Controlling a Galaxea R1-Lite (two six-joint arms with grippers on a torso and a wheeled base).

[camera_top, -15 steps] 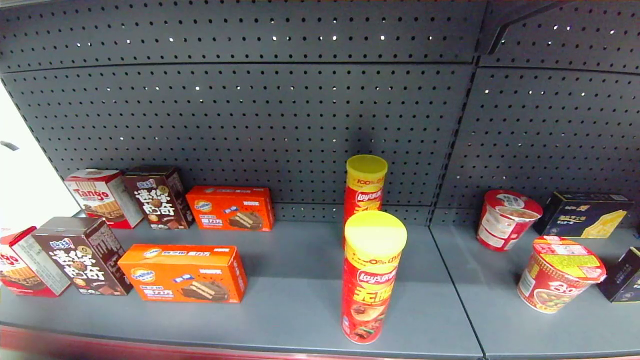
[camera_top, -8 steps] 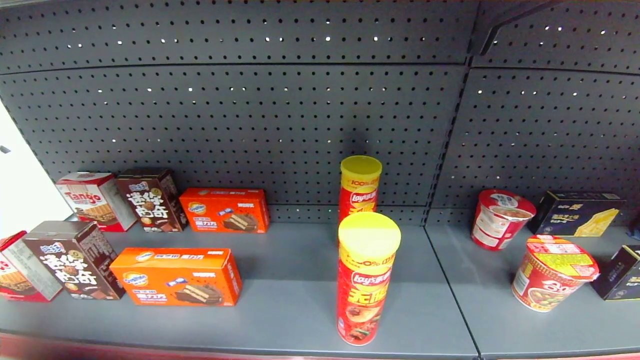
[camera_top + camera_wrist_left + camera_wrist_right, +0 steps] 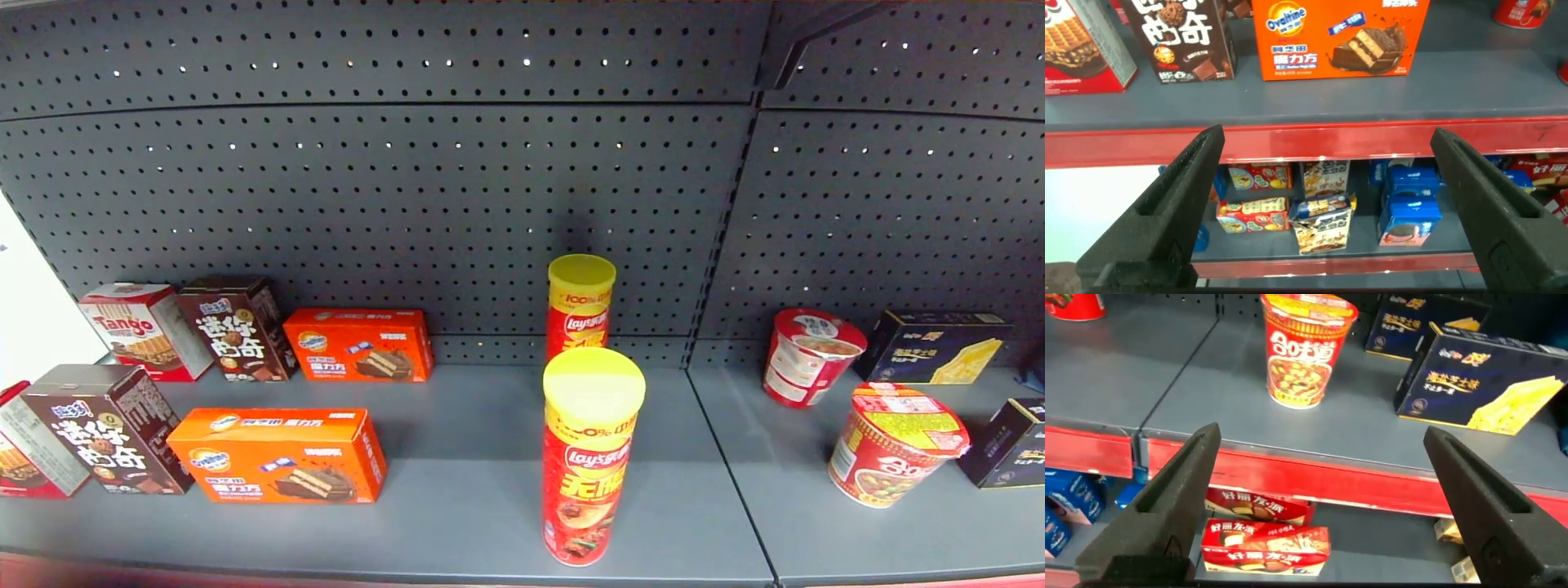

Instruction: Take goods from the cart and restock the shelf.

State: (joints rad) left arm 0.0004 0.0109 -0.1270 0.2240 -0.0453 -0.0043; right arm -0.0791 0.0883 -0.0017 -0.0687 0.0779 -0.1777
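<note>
A grey shelf (image 3: 482, 457) carries goods. Two red chip cans with yellow lids stand mid-shelf, one in front (image 3: 589, 457) and one behind (image 3: 578, 306). Orange wafer boxes (image 3: 277, 454) and brown boxes (image 3: 106, 429) lie to the left. Red noodle cups (image 3: 890, 445) and dark blue boxes (image 3: 939, 349) sit on the right. My left gripper (image 3: 1323, 220) is open and empty, held in front of the shelf's red edge (image 3: 1315, 139) below the orange box (image 3: 1341, 37). My right gripper (image 3: 1323, 514) is open and empty, before the shelf edge near a noodle cup (image 3: 1302, 349).
A perforated back panel (image 3: 457, 204) rises behind the shelf. A lower shelf holds more boxes (image 3: 1323, 220) and red boxes (image 3: 1261, 535). Free shelf room lies between the orange boxes and the chip cans.
The whole head picture has shifted left, so the camera has turned slightly right. The goods themselves have stayed where they were.
</note>
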